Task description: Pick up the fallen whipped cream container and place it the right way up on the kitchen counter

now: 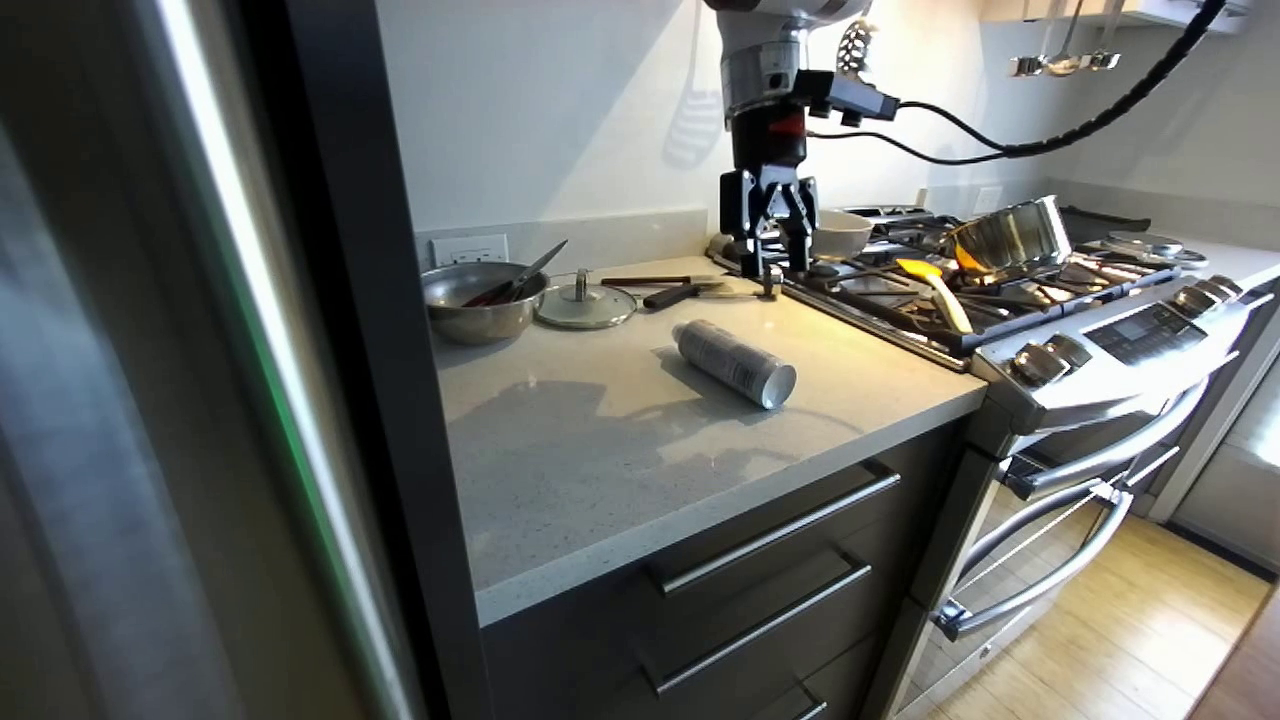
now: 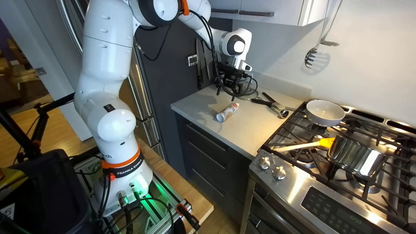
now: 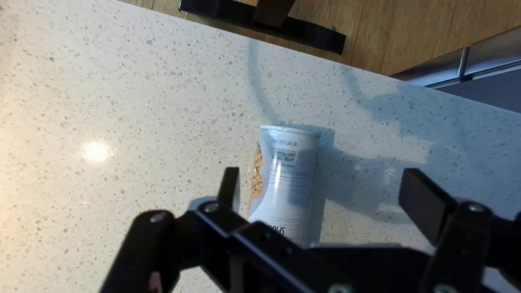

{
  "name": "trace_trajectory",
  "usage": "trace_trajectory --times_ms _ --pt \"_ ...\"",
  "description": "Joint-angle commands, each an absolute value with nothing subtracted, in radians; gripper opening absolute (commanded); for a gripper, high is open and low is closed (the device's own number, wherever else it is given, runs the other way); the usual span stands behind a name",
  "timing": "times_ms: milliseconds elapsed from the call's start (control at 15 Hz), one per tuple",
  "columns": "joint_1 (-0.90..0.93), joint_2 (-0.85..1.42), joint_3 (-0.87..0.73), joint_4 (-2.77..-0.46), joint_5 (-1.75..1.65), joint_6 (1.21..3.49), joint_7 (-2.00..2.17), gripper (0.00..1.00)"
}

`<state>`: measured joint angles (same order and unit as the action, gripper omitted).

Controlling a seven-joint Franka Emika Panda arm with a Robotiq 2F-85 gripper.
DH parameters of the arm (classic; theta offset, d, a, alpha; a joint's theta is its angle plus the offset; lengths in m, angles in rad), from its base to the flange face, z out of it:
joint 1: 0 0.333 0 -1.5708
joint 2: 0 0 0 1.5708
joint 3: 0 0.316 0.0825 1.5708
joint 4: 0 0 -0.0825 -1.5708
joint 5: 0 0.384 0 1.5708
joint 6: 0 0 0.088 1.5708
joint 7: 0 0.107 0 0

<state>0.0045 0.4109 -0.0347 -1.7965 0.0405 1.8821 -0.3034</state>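
One tall dark panel [image 1: 415, 400] stands up close in an exterior view, closing off that end of the kitchen counter [image 1: 560, 520]. Next up, dark drawers [image 1: 760, 590] with metal bar handles, under the counter's front edge. Then a bare strip of slab, then the whipped cream container [image 1: 735, 362], lying on its side on the counter. Its round base faces the front edge and the narrower pale cap points at the backsplash [image 1: 640, 240], so the long axis runs pretty much front to back, nearly square to that edge going by the wrist view (cap end's hidden there).

Sideways there's decent bare counter: toward the panel one way, toward the gas range [image 1: 1110, 385] the other. Robotiq gripper [image 1: 774, 260] hangs above the slab, fingers [image 3: 425, 203] spread wide apart and clear of the can. In the wrist view the can shows in the gap between them, nearer the finger on the left of that view.

Back's the tighter bit: dark-handled utensils [image 1: 672, 296] lie near the cap end, with a glass lid [image 1: 585, 308] and a steel bowl [image 1: 480, 322] further along toward the panel, by the backsplash.
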Motion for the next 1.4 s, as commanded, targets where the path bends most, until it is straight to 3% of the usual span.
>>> trace_trajectory --times_ms 0,600,1333 --pt "-0.018 0.418 -0.010 -1.788 0.031 1.879 -0.297 1.00" --pt "-0.017 0.556 -0.024 -1.673 -0.020 1.868 -0.189 1.00" --pt "-0.023 0.821 0.020 -1.332 0.007 1.796 -0.214 1.00"
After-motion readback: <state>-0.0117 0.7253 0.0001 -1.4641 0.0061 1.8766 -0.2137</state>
